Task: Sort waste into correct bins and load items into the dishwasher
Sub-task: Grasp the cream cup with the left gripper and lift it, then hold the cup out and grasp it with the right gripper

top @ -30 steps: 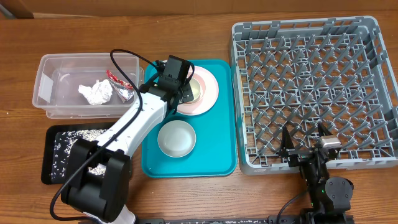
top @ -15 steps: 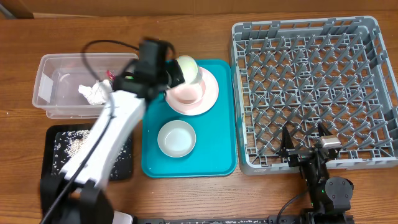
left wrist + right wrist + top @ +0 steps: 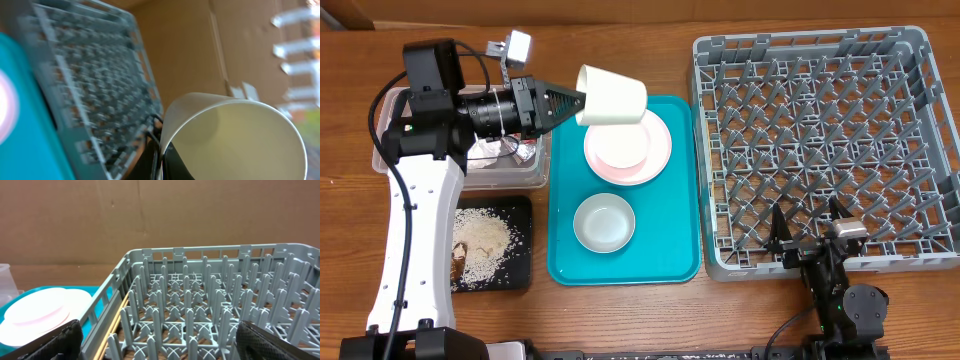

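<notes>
Over teal tray (image 3: 675,250), left end effector (image 3: 576,100) pinches small white cup (image 3: 612,97) by rim, axis sideways. Dish rack (image 3: 698,160) lies to its right, w/ right end effector (image 3: 810,228) nearer, spread.

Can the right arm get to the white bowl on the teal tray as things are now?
Probably yes: the right gripper is open and empty, the bowl lies uncovered, and the left gripper holds the cup farther back.
</notes>
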